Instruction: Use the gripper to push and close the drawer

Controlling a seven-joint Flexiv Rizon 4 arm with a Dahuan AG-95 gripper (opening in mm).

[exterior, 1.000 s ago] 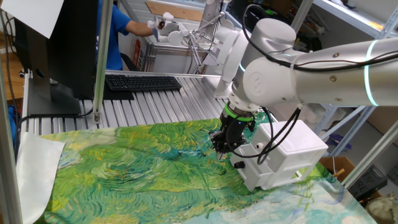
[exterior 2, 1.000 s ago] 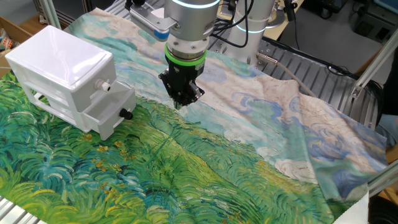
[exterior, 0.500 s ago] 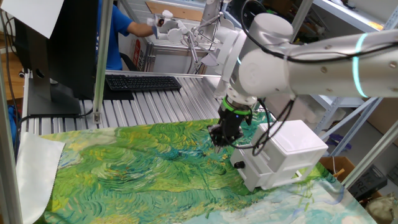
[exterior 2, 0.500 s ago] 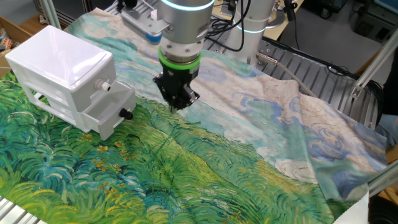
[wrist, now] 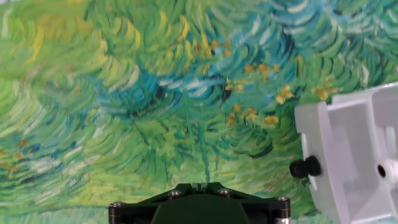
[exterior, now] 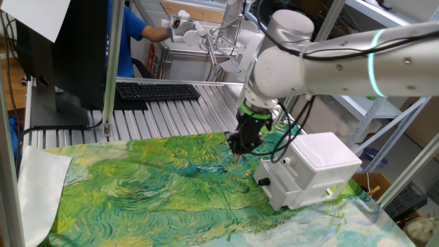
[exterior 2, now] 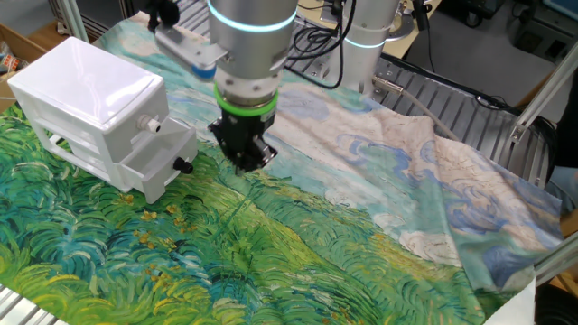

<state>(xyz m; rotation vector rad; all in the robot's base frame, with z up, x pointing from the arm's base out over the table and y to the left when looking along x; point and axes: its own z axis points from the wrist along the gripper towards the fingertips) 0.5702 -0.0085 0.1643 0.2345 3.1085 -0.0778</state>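
The white box (exterior 2: 86, 90) stands on the painted cloth at the left. Its lower drawer (exterior 2: 158, 161) sticks out, with its black knob (exterior 2: 183, 165) facing right. The upper drawer's knob (exterior 2: 150, 124) sits above it. The gripper (exterior 2: 242, 164), black with a green ring at the wrist, hangs tip-down well above the cloth. It is to the right of the drawer front and apart from it, with its fingers together and holding nothing. In the hand view the gripper (wrist: 202, 185) is at the bottom edge and the drawer (wrist: 339, 155) at the right. The one fixed view shows the gripper (exterior: 237, 152) left of the drawer (exterior: 274, 186).
A green and blue painted cloth (exterior 2: 298, 244) covers the table. Its right side is wrinkled (exterior 2: 470, 199). Behind the table are a keyboard (exterior: 158, 90), a monitor (exterior: 62, 55) and a person in blue (exterior: 127, 34). Metal frame posts (exterior: 113, 65) stand at the table's edge.
The gripper has moved sideways over the cloth toward the front of the open lower drawer and stayed shut. The box and drawer have not moved.
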